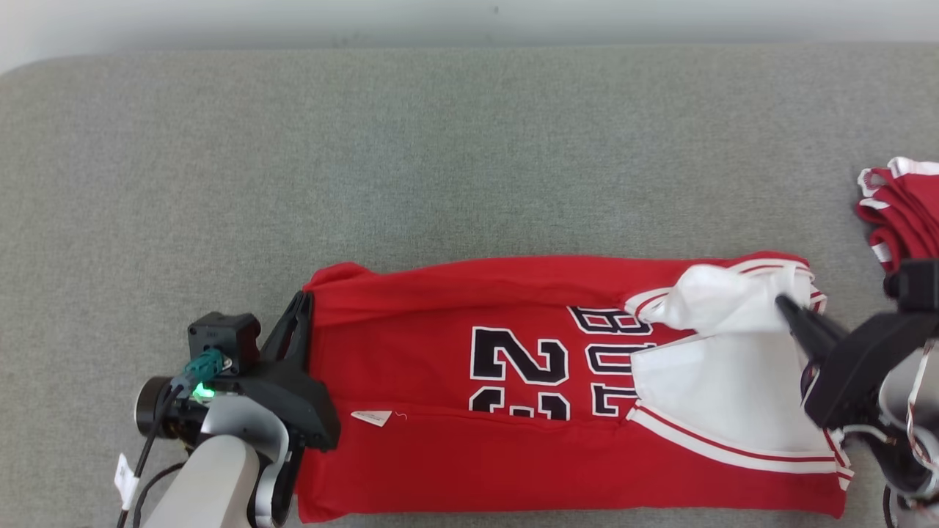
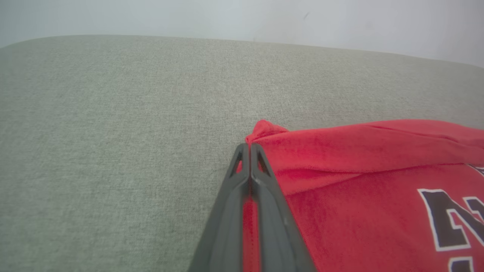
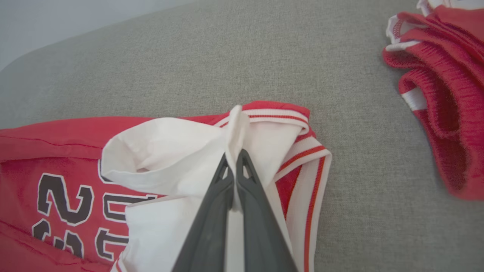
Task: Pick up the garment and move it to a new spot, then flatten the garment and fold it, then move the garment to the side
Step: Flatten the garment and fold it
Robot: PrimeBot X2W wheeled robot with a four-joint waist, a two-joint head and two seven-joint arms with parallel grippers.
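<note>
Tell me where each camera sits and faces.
Head view: from the head, down at the jersey on the grey surface; left pincer lower left, right pincer right.
Left wrist view: from that wrist, along the left pincer, shut on the jersey's red edge.
Right wrist view: from that wrist, along the right pincer, shut on white lining.
Shared: head and right wrist both show the black number.

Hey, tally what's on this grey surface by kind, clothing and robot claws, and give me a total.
Red jersey: 1
Heap of red and white clothing at the right edge: 1 (pieces inside cannot be told apart)
Claws: 2, the left claw and the right claw, each shut on the red jersey
Total: 4
</note>
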